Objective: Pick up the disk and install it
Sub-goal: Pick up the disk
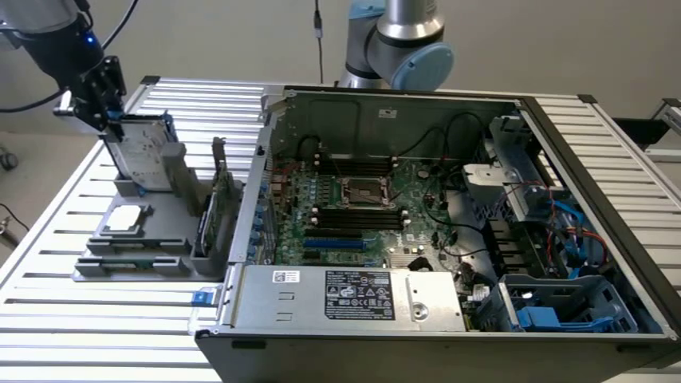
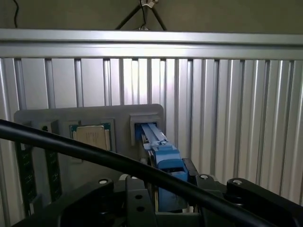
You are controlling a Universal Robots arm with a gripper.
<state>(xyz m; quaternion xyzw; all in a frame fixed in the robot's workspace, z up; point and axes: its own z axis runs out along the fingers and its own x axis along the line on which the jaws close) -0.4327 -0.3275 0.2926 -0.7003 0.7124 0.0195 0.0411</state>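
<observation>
Jaws closed on the top edge of the disk, gripper at the exterior view's upper left. Disk stands upright in its slot in the grey holder tray on the slatted table. Wrist view: blue carrier edge between the fingers, silver chip beside it. Open PC case well apart, to the exterior view's right.

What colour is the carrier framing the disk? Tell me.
Blue, clearest in the wrist view on the disk.

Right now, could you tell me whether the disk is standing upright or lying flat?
Upright: the disk stands on edge in the grey holder, with the gripper at its top edge.
</observation>
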